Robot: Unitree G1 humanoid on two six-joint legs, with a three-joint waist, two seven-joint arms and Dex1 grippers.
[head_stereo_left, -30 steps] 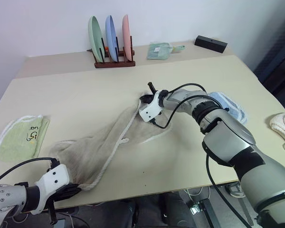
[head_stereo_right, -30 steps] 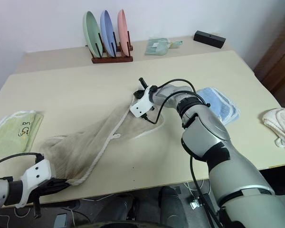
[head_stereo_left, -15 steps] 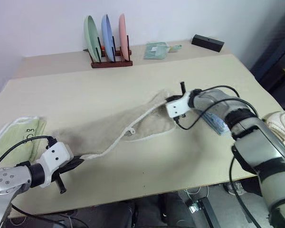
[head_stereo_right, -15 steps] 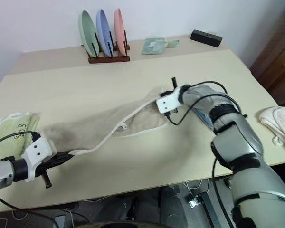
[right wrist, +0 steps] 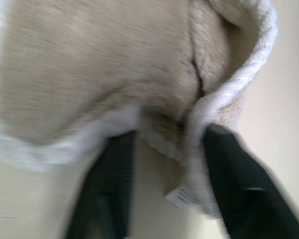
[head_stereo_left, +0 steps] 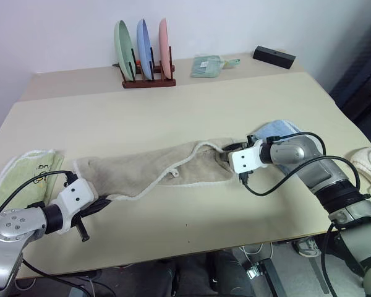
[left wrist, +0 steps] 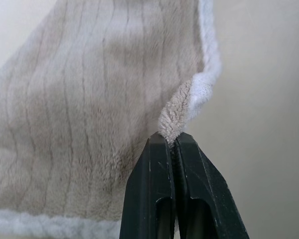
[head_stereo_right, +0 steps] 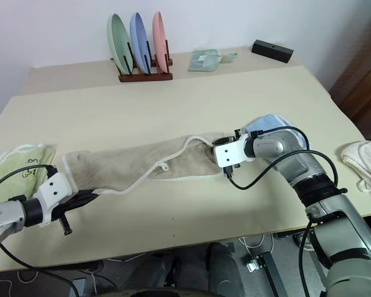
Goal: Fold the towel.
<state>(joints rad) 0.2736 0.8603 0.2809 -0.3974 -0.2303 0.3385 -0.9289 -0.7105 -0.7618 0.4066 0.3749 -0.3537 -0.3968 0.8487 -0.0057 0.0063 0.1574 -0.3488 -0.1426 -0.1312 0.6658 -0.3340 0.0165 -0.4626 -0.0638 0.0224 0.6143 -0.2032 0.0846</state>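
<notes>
One broad cream-coloured tabletop (head_stereo_left: 173, 117) underneath everything, carrying the long beige-tan terry towel with white piped edging (head_stereo_left: 142, 170), stretched out in a loosely folded band across the near middle of the table, from the left gripper to the right gripper. Further back, against the wall, a dark wooden rack of three upright plates, green, blue and pink (head_stereo_left: 145, 52). At the table's left edge, well apart from the band's body but near its left end, a folded light green towel with a white edge (head_stereo_left: 25, 179); behind the right arm, a light blue folded cloth (head_stereo_left: 275, 131). Then the left gripper (head_stereo_left: 96, 207), its black fingers (left wrist: 164, 199) pressed together on a puckered bit of the piped corner at the towel's left end. Then the right gripper (head_stereo_right: 226, 162), fingers (right wrist: 109, 189) spread wide either side of the right end's bunched edge, cloth and a small white label lying between them without being squeezed. Smallest, a little white loop (head_stereo_left: 172, 174) on the piping near the middle. Soft, light and limp by the look of it: bound to sag and crease wherever unsupported, plush enough not to slip from a firm pinch. Best taken at the corners, right on the firmer piped edge, rather than in the floppy middle.
</notes>
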